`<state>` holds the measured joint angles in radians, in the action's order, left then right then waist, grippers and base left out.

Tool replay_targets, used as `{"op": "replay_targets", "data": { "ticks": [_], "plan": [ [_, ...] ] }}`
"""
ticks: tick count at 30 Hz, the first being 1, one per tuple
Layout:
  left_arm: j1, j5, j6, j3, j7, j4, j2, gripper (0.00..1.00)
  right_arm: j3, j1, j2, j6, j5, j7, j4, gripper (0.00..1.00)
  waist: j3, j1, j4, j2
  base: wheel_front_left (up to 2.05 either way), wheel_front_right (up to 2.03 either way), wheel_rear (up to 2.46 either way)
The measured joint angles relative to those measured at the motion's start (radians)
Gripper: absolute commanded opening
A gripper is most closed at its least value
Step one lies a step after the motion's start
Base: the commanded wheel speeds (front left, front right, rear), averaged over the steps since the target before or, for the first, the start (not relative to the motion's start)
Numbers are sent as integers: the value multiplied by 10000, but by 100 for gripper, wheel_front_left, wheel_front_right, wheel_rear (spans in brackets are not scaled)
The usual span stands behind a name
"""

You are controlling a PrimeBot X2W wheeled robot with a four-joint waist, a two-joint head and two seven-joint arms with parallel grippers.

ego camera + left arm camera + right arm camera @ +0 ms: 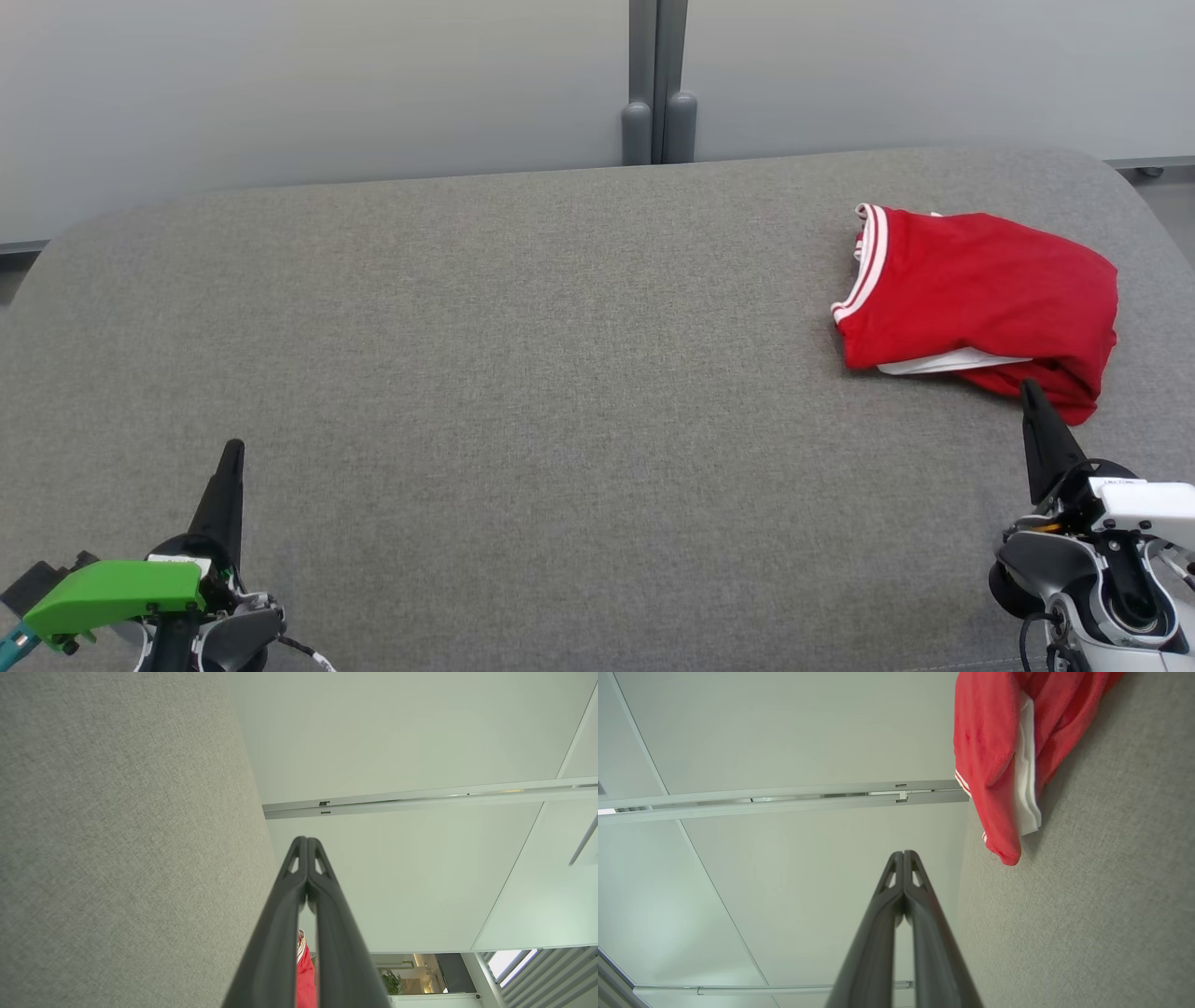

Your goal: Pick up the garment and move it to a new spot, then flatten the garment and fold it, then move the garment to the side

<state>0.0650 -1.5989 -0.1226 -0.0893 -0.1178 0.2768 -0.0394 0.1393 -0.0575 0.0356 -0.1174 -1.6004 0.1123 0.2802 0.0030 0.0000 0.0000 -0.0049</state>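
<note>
Your left fingers (227, 485) and right fingers (1041, 439) are clenched, empty; the folded garment (980, 294) lies far right on the worktop (523, 355).

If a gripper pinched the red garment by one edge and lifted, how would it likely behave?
Probably floppy: the red garment lies in soft folded layers, so a one-edge pinch would likely let it unfold and hang. It looks thin, so probably light. Pushed, it would likely bunch rather than slide on the textured gray surface.

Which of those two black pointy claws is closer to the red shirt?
The right gripper, with the white wrist: its tips sit just beside the red white-trimmed garment. The green-housed left gripper is far off.
</note>
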Motion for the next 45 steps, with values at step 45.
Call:
{"op": "replay_targets", "data": {
  "ticks": [45],
  "plan": [
    [0,0,0,0,0,-2,0,0,0,0,0,0,-2,0,0,0,0,0,0,0,0,0,0]
  ]
}}
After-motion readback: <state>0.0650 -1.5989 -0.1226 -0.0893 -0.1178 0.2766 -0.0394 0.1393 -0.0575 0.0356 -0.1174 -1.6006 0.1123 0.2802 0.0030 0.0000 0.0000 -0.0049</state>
